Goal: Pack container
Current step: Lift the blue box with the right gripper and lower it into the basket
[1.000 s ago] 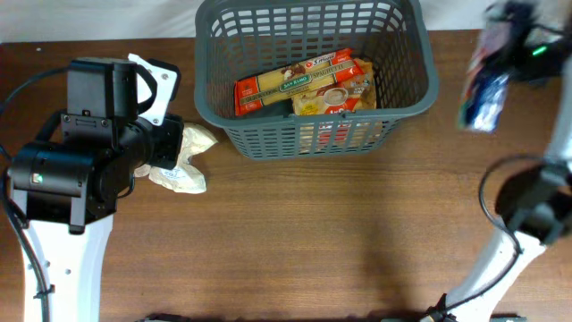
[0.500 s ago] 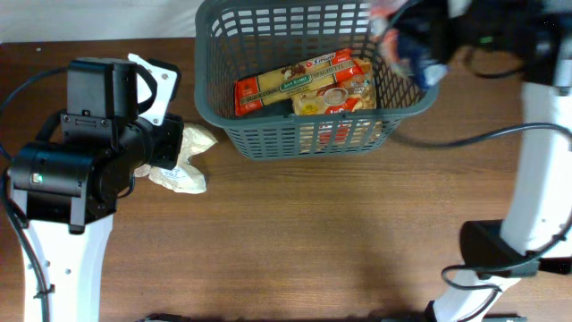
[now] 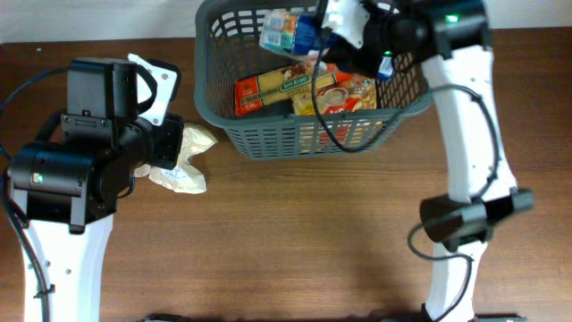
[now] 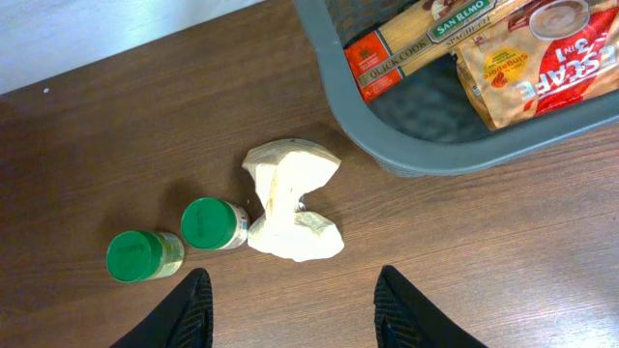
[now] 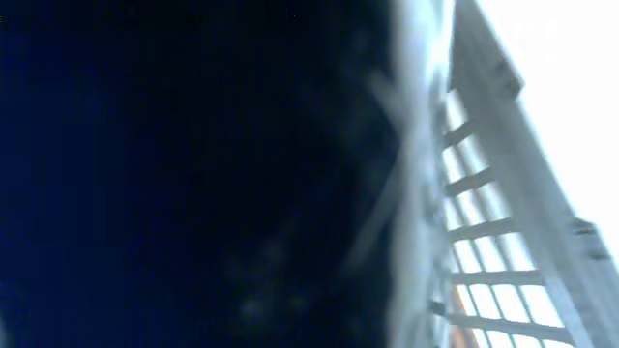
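Since a second ago our right end effector point(image 3: 320, 29) has swung in from the 3 o'clock edge and now hangs over the container point(image 3: 268, 134), which sits at 12 o'clock on the worktop point(image 3: 295, 233). It is clamped nearly closed on a blue-and-white packet point(image 3: 288, 31). Our left end effector point(image 4: 295, 314) stands part open and empty at 9 o'clock, above a crumpled bag point(image 4: 290, 198). We judge this the placing step: next, lower and release clear of the spaghetti box point(image 3: 286, 87)

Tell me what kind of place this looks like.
Probably a robotics lab bench staged for grocery packing: grey shopping basket holding a spaghetti box, green-capped jars on a wooden table, two robot arms.
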`<state>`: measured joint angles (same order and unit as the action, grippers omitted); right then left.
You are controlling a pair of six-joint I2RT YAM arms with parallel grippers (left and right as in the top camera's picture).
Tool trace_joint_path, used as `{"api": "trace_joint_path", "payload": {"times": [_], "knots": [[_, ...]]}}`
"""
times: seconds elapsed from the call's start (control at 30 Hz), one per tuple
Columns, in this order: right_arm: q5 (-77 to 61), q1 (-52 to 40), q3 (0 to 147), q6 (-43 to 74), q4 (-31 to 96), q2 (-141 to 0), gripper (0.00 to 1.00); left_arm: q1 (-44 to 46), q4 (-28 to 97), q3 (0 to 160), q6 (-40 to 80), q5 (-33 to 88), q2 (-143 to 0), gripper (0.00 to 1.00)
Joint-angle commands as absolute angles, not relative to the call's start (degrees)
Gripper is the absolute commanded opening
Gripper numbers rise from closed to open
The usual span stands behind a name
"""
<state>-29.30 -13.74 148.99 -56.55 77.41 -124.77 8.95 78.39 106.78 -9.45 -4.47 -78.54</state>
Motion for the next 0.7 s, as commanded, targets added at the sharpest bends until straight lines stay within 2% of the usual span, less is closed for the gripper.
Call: {"api": "trace_joint_path", "payload": {"times": [0.0, 0.43, 0.67], "knots": [[-24.1, -16.0, 149.0, -51.9, 77.2, -127.4, 0.04, 8.7, 78.5, 107.0, -9.8, -3.4, -78.8, 0.39], [-4.3, -22.1, 148.6, -45.1, 78.5, -133.1, 0.04, 8.7, 79.6, 107.0, -9.8, -2.1, -78.8, 0.39], [-3.8, -22.0, 143.0, -43.2, 75.3, -133.7, 0.04, 8.7, 80.2, 107.0, -9.8, -2.3, -78.8, 0.39]]}}
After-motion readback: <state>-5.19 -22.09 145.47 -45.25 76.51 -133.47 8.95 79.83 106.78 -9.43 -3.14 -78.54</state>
